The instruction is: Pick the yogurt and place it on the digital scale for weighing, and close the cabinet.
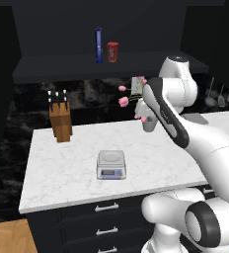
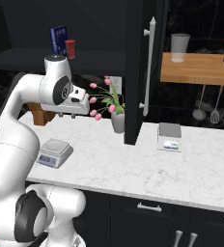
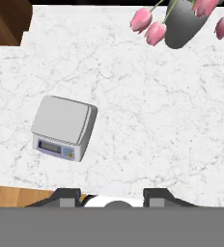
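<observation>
The yogurt point(image 1: 112, 52), a small red cup, stands on the bottom shelf of the open black cabinet point(image 2: 135, 72), next to a tall blue box point(image 1: 98, 45); the yogurt point(image 2: 70, 48) also shows above my arm. The silver-grey digital scale point(image 1: 110, 164) sits on the marble counter near its front edge, its platform bare. My gripper point(image 3: 112, 197) hangs high over the counter, pointing down, to the right of the digital scale point(image 3: 63, 127) in the hand view. Its fingers are open with nothing between them.
A wooden knife block point(image 1: 61, 118) stands at the counter's back left. A grey vase of pink tulips point(image 2: 118, 119) stands behind my hand. The cabinet door with its long silver handle point(image 2: 148, 67) juts out over the counter. A second flat scale point(image 2: 169, 136) lies right of it.
</observation>
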